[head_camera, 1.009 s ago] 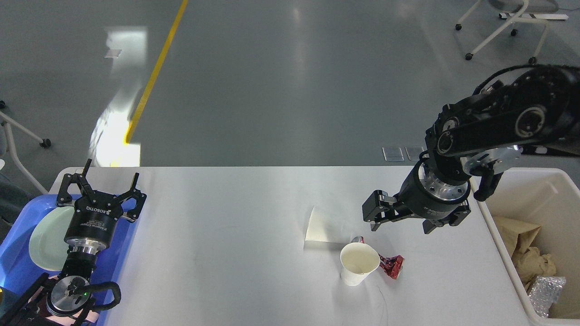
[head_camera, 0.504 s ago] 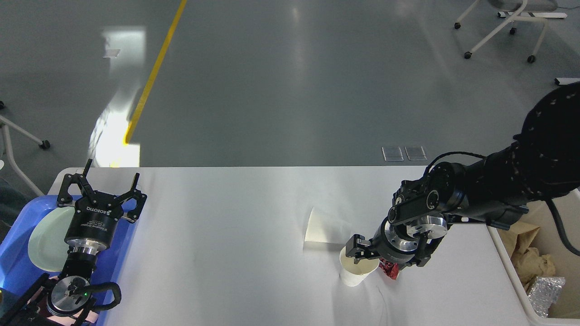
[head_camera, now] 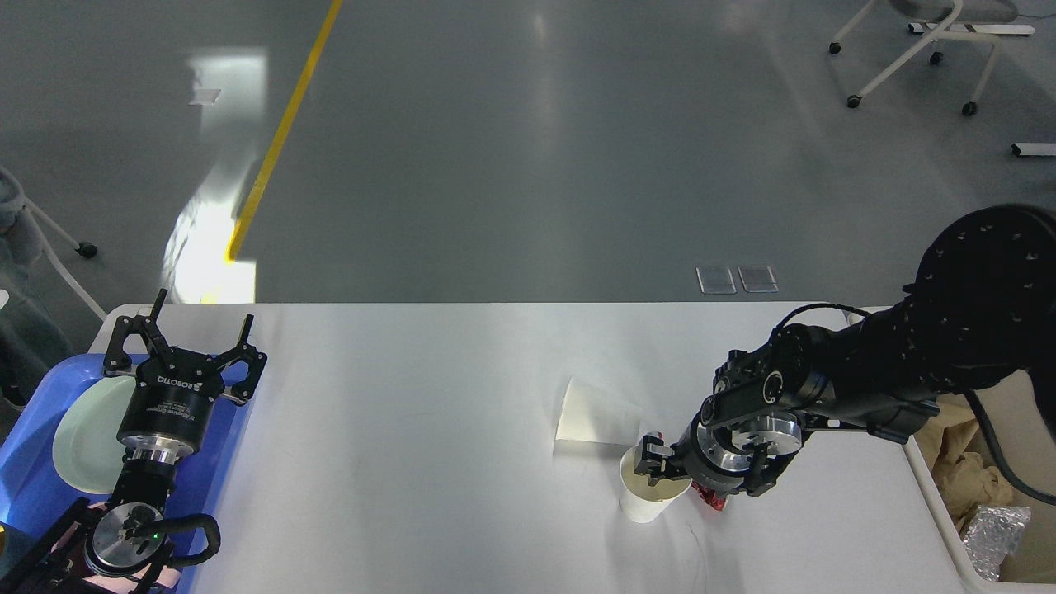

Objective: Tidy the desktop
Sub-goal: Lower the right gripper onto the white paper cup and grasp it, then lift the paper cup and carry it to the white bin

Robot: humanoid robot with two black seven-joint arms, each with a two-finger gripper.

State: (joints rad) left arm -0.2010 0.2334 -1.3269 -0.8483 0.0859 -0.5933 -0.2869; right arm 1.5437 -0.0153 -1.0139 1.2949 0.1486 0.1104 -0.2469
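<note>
Mid-task: right gripper [head_camera: 660, 464] pinching paper cup [head_camera: 652, 493] rim lower center-right, left gripper [head_camera: 183, 346] spread empty; red wrapper [head_camera: 711, 495], flattened cup [head_camera: 596, 418] remain on desktop [head_camera: 412, 462].

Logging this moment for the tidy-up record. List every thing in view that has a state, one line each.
Paper cup: upright, right end effector at its rim.
Second cup: lying on its side on the desktop.
Red wrapper: crumpled, mostly hidden.
Left end effector: open, empty, over blue tray.
Plate: in the tray.
Bin: holds crumpled paper.
</note>
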